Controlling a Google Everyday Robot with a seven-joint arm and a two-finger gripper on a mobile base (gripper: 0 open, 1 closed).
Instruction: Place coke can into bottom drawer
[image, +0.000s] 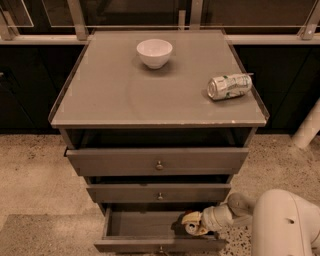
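The bottom drawer (145, 225) is pulled open below the two upper drawers. Its grey floor shows on the left. My gripper (192, 223) reaches in from the right and sits low inside the drawer's right end, on a white arm (285, 225). A small round silver end (191, 229) shows at the gripper's tip. It may be the coke can's end, and a bit of red is visible just behind the gripper's upper finger. Otherwise the coke can is hidden.
On the cabinet top (125, 95) stand a white bowl (154, 52) at the back and a silver-and-green can (229, 86) lying on its side at the right. The top drawer (158, 160) and middle drawer (159, 192) stick out slightly. Speckled floor surrounds the cabinet.
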